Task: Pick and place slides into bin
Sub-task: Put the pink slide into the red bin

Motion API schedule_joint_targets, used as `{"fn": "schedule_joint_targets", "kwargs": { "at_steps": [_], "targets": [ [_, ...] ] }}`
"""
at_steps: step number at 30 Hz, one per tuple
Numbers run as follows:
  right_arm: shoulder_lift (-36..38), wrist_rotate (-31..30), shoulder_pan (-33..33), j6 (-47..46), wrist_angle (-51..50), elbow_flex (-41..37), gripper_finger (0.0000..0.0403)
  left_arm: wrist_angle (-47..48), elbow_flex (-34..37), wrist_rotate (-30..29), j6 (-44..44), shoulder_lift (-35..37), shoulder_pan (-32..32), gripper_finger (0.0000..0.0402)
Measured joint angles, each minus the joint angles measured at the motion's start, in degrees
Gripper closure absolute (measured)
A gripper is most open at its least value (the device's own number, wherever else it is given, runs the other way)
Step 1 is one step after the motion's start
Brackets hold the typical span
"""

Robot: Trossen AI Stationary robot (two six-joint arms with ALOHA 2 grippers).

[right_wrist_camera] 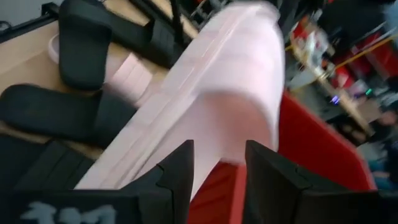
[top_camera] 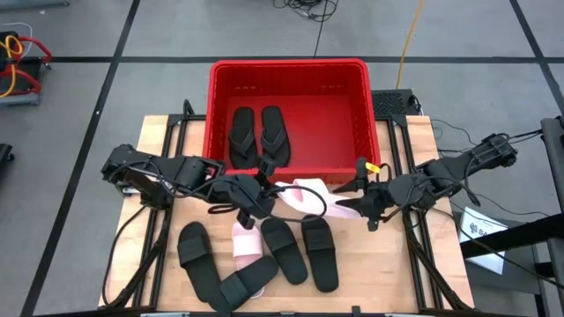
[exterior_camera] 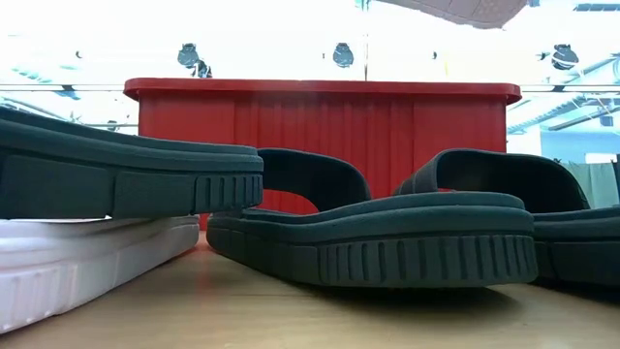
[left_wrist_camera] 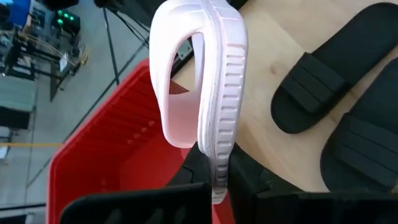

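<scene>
A light pink slide hangs in the air just short of the near wall of the red bin, between my two grippers. My left gripper is shut on it. My right gripper stands open at the slide's other end, with a finger on either side. Two black flip-flops lie flat on the bin's floor. Several black slides and a second pink slide lie on the table nearer the front; one black slide rests partly on that pink one. My left gripper pinches the pink slide's sole edge between its two fingers, at the end nearest it. The slide stands on edge, its strap to one side, and reaches away from the fingers along the bin's near wall, clear of the table. Whether my right gripper touches the slide, I cannot tell.
The black slides crowd the table's front middle, one at the front left beside another. The bin stands at the table's far edge. Bare wood shows at the table's left and right sides.
</scene>
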State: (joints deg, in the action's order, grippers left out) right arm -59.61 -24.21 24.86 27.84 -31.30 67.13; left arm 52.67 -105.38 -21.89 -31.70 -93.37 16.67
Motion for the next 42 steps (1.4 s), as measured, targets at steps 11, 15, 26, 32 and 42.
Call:
{"fn": "schedule_joint_targets", "kwargs": {
  "at_steps": [11, 15, 26, 32, 42],
  "targets": [
    [2.49, -0.22, 0.0, -8.67, -6.83, 0.0, 0.0282, 1.64, -0.07, -3.98, 1.89, 5.47, 0.42, 0.0392],
    [3.37, -0.31, -0.02, -12.39, -10.54, 0.0, 0.0282, 1.7, -0.07, -7.54, 1.81, 8.0, 0.72, 0.0395],
    [3.99, -0.09, 0.0, -15.36, -17.87, 0.0, 0.0295, 2.43, -0.11, -27.19, 2.14, 12.19, -0.18, 0.0394],
    [3.97, -0.12, -0.01, -15.24, -17.84, 0.0, 0.0307, 4.17, -0.17, -38.26, 4.43, 9.96, -2.72, 0.0395],
    [3.97, -0.11, -0.02, -14.98, -16.88, 0.0, 0.0312, 6.49, -0.09, -42.88, 11.27, 3.37, -6.57, 0.0393]
  ]
}}
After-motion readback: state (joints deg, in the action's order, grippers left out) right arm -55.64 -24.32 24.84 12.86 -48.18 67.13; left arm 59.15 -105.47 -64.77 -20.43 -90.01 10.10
